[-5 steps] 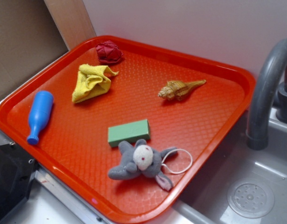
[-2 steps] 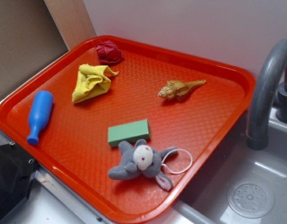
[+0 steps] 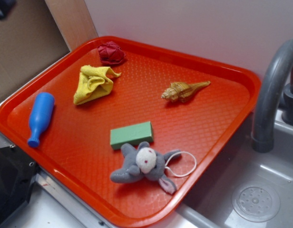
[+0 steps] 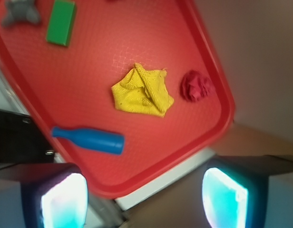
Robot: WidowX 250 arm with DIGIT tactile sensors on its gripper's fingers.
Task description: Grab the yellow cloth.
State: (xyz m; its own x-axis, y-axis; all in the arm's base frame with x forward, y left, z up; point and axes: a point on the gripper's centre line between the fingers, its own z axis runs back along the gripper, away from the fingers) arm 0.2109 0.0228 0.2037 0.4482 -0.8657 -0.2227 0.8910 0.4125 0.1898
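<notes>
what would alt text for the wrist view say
A crumpled yellow cloth lies on a red tray, seen from above past two open fingers hanging high over the tray's edge. A dark red wad sits beside it, a blue bottle nearby.

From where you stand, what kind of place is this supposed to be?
Most likely a toy kitchen sink setup: a grey faucet curves over a sink basin with a drain, and an orange tray beside it holds small toys such as a plush animal.
</notes>
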